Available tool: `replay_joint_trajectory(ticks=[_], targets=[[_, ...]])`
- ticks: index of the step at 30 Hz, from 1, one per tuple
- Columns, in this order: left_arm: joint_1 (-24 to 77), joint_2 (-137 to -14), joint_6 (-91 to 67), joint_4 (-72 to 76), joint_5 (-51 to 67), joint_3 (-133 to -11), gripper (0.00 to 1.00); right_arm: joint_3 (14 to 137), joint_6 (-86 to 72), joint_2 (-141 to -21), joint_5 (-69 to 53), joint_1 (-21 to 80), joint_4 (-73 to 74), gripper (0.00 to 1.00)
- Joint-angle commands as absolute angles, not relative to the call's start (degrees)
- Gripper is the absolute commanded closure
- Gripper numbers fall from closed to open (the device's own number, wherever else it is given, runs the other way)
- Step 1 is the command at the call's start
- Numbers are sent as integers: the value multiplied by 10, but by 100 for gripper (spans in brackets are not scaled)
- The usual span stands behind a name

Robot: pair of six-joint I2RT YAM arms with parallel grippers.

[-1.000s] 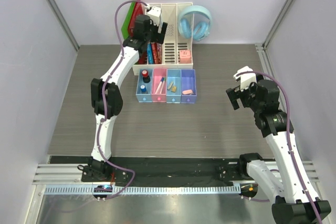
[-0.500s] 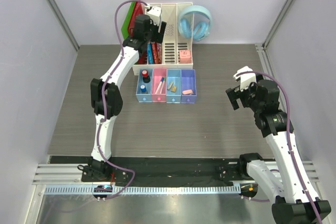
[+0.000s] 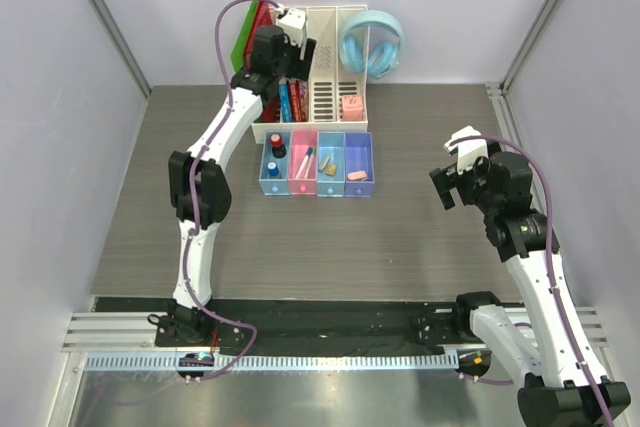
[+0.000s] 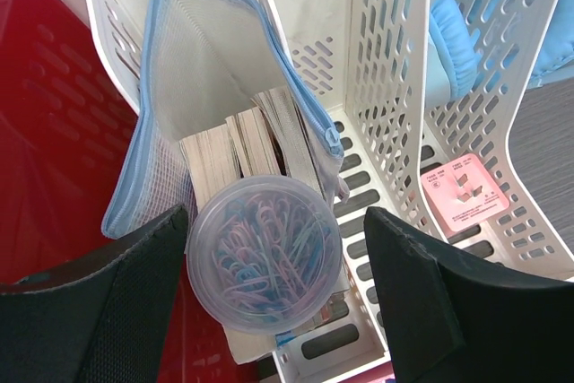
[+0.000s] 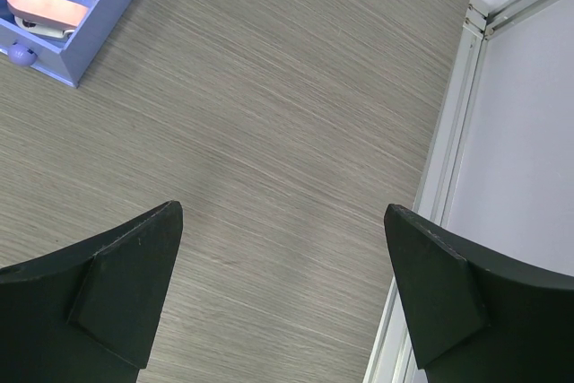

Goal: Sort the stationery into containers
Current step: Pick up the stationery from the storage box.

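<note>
The containers, a joined row of four trays [image 3: 318, 185], sit in front of the white file organizer [image 3: 325, 97]. They hold a black red-topped stamp [image 3: 277, 143], a marker [image 3: 303, 162], tan erasers [image 3: 331, 162] and a pink stapler [image 3: 357, 176]. My left gripper [image 3: 298, 47] is over the organizer's left slot. In the left wrist view it [image 4: 273, 221] is open around a grey-blue round tub of paper clips [image 4: 265, 262] resting on the upright books; the left finger touches it and the right stands apart. My right gripper [image 3: 448, 187] is open and empty above bare table [image 5: 282, 211].
Red and green folders [image 3: 250, 32] lean left of the organizer. Light blue headphones [image 3: 370, 44] hang at its right. A pink pad [image 4: 462, 195] lies in the organizer's right slot. The purple-blue tray's corner [image 5: 90, 33] with the pink stapler [image 5: 45, 8] shows in the right wrist view. A metal rail [image 5: 448, 159] runs along the right edge.
My left wrist has shifted slightly toward the back over the organizer. The right arm has not moved.
</note>
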State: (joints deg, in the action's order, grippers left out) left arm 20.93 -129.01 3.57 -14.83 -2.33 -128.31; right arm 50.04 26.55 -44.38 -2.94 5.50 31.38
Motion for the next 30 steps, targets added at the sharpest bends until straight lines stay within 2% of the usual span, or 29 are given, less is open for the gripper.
replay_joint_trajectory(ticks=[1, 11, 17, 21, 22, 23, 25, 26, 30], targets=[[211, -1246, 43, -141, -19, -1285, 21, 518, 255, -439, -35, 54, 302, 0], [212, -1243, 45, -154, -17, -1281, 24, 524, 253, -439, -34, 53, 302, 0], [212, -1239, 48, -162, -13, -1275, 30, 525, 252, -441, -32, 54, 303, 0], [211, -1237, 51, -164, -13, -1268, 38, 526, 252, -442, -33, 54, 303, 0], [211, -1236, 52, -164, -13, -1267, 41, 526, 252, -441, -33, 54, 303, 0], [211, -1236, 52, -164, -12, -1267, 49, 527, 252, -440, -32, 54, 302, 1], [212, -1236, 54, -165, -13, -1267, 57, 527, 251, -442, -32, 53, 303, 0], [212, -1234, 54, -167, -12, -1267, 66, 527, 250, -442, -32, 54, 303, 0], [212, -1232, 55, -174, -7, -1273, 84, 527, 250, -442, -32, 54, 302, 0]])
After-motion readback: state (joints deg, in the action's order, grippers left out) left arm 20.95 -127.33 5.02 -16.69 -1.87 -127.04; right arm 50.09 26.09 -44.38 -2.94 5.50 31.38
